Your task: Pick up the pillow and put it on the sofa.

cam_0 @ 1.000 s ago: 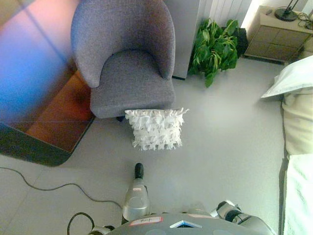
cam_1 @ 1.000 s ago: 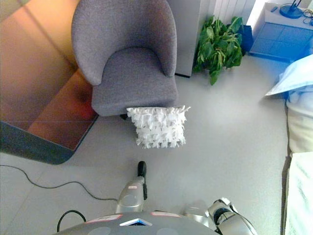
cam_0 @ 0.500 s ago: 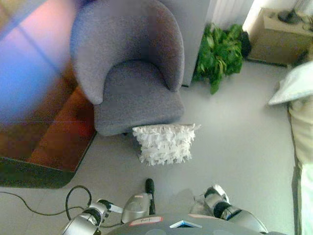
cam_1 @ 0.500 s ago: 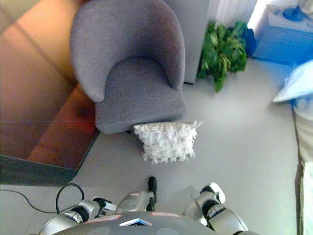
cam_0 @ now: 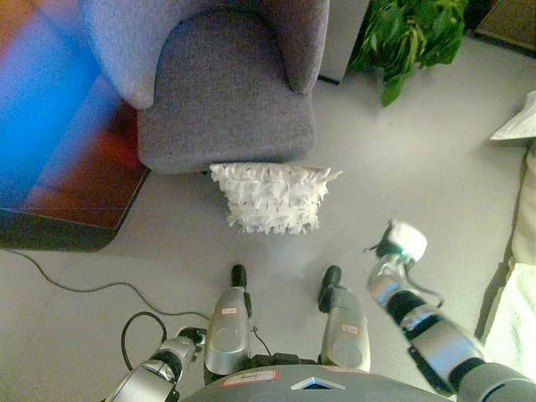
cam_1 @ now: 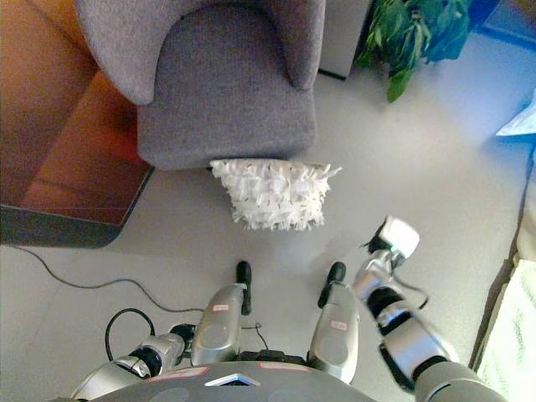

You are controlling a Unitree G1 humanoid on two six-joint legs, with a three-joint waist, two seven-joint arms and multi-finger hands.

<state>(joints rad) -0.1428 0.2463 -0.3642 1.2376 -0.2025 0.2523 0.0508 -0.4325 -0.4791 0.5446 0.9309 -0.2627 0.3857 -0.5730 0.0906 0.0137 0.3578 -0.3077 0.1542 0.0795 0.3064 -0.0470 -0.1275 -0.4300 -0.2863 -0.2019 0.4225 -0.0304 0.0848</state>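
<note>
Seen from above, a white ruffled pillow point(cam_0: 272, 197) rests on the grey floor point(cam_0: 402, 167), touching the front edge of a grey armchair point(cam_0: 226, 92). The right robot hand point(cam_0: 400, 243) is raised to the pillow's right, apart from it; its fingers cannot be made out. The left robot hand point(cam_1: 151, 356) shows more fully in the right eye view, low at the bottom edge, fingers unclear. A green plant point(cam_0: 410, 33) stands behind.

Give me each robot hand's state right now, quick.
Left robot hand: low at the view's lower left, fingers not discernible, cannot tell.
Right robot hand: raised right of the pillow, holding nothing; fingers cannot be told.
</note>
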